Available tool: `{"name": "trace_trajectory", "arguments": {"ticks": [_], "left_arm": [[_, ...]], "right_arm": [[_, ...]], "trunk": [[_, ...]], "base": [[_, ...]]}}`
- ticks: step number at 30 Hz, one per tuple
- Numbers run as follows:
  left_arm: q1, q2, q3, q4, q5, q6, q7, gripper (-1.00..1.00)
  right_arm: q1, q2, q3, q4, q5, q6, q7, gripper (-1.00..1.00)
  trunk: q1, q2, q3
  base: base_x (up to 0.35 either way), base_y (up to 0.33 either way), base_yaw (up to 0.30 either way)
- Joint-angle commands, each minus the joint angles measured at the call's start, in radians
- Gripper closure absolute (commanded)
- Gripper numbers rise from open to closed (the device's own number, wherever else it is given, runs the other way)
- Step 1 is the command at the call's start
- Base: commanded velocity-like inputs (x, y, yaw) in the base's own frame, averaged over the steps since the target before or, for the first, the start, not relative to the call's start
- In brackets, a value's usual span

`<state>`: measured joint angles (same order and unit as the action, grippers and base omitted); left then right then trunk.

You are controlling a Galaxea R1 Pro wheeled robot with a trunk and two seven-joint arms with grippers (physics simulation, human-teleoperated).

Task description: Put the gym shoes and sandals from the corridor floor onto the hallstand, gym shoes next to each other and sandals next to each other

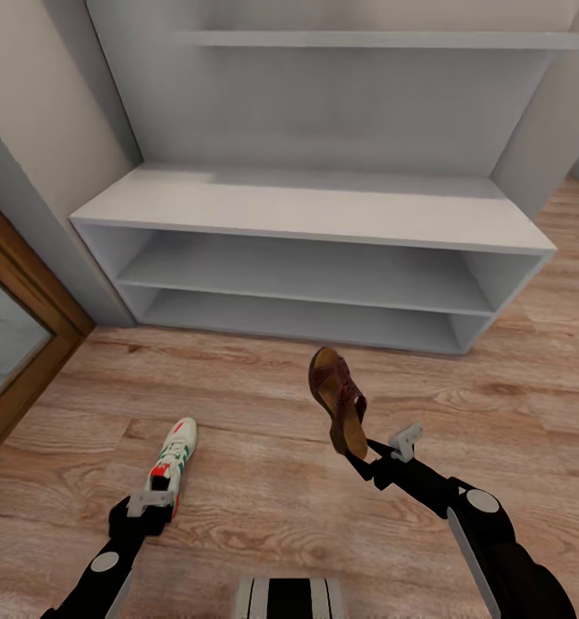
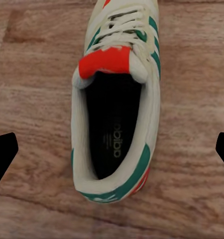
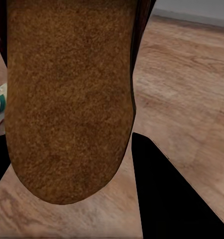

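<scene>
Starting at the left, I am looking at a wood-framed mirror or glass panel point(image 1: 15, 335) leaning along the wall. Just inside it I am holding the left gripper point(image 1: 156, 501) low over the gym shoe point(image 1: 173, 460), which is lying flat on the corridor floor point(image 1: 264, 499) with its toe pointing toward the rack. From the left wrist camera I am seeing the shoe's heel opening point(image 2: 114, 124) centred between the two dark fingertips point(image 2: 3, 154), which are standing wide apart and touching nothing, so this claw is spread and empty, lined up for a grasp I am judging to be the next move on this side.

Moving right, the right gripper point(image 1: 365, 456) is clamping the sandal point(image 1: 338, 408) near its heel and carrying it in the air, toe up, in front of the hallstand point(image 1: 315, 215). The right wrist camera is showing me mostly the tan sole point(image 3: 67, 99) pressed between the fingers.

Both shelves and the flat top of the rack are showing no shoes, so I am judging the task to be near its start: nothing is placed. This sandal is on its way, this sneaker is waiting, and the second sneaker and second sandal are somewhere I am not seeing.
</scene>
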<state>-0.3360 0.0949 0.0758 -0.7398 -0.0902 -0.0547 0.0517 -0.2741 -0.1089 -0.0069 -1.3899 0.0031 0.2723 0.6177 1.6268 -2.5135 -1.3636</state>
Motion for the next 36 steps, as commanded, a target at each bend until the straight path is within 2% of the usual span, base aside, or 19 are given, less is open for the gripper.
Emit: {"name": "trace_trajectory", "arguments": {"ticks": [1, 9, 26, 36], "left_arm": [[0.000, 0.000, 0.001, 0.000, -0.009, -0.011, 0.004, -1.00], [-0.002, 0.000, 0.001, 0.031, -0.010, -0.071, 0.003, -1.00], [-0.003, 0.002, 0.002, 0.040, -0.011, -0.081, 0.003, -1.00], [-0.002, -0.001, 0.001, 0.040, -0.012, -0.081, 0.003, -1.00]], "right_arm": [[0.000, 0.000, -0.001, -0.001, -0.005, 0.010, 0.004, 1.00], [0.000, 0.000, -0.001, -0.001, -0.006, 0.010, 0.004, 1.00], [0.000, 0.000, -0.001, -0.001, -0.006, 0.010, 0.004, 1.00], [0.000, 0.000, -0.001, -0.001, -0.005, 0.010, 0.004, 1.00]], "trunk": [[0.000, -0.001, -0.006], [0.004, -0.002, -0.050], [0.011, -0.006, -0.143], [0.011, -0.006, -0.152]], "base": [[0.000, 0.000, 0.000], [0.000, 0.000, 0.000], [0.000, 0.000, 0.000], [0.000, 0.000, 0.000]]}}
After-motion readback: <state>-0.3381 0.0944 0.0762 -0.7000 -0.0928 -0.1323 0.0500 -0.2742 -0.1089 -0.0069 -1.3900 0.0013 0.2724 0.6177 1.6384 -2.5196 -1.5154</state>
